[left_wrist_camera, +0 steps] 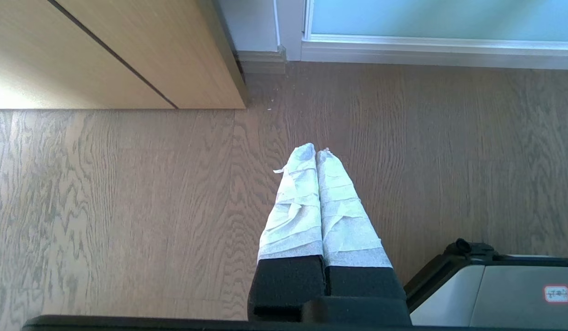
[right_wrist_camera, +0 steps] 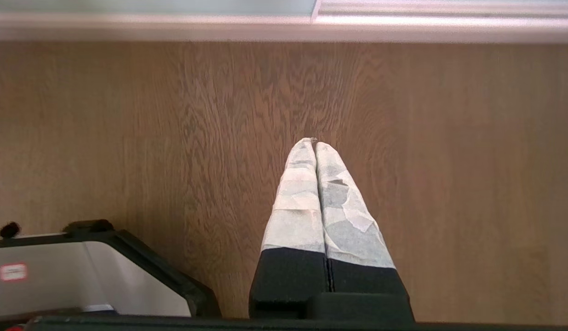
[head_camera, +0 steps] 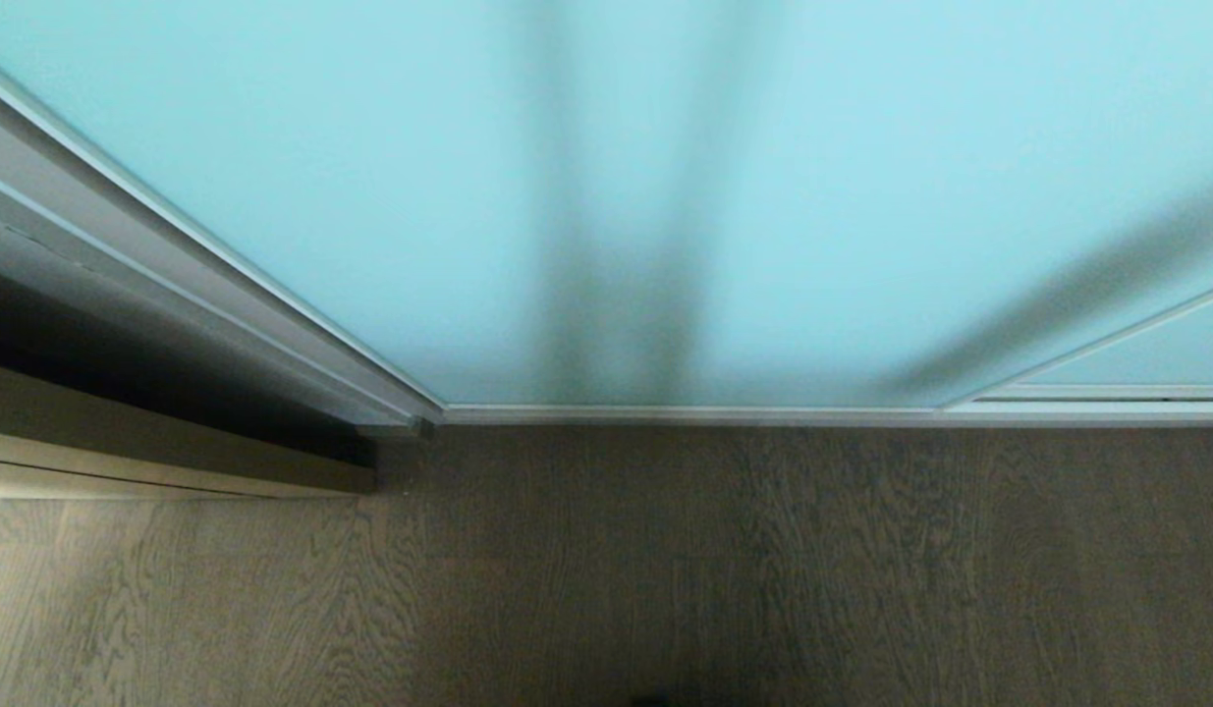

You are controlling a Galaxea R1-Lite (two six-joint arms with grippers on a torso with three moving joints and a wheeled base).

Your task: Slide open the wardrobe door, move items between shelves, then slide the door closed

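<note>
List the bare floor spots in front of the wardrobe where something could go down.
The grey-brown wood-grain floor is bare along the white bottom rail of the frosted aqua glass sliding door. It is tighter at the left, by the tan wooden door. Both end effectors, left and right, hang shut over open floor.

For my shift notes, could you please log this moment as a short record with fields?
door: tall frosted pale aqua-blue glass sliding wardrobe door with slim white-silver frame, closed; its bottom rail meets the floor
floor: grey-brown wood-grain floor
beside door: tan wooden panel on the robot's left
left gripper: white-taped jaws shut, empty, pointing at the floor
right gripper: white-taped jaws shut, empty, above the floor short of the door rail
cushion and shelves: not in view
</note>
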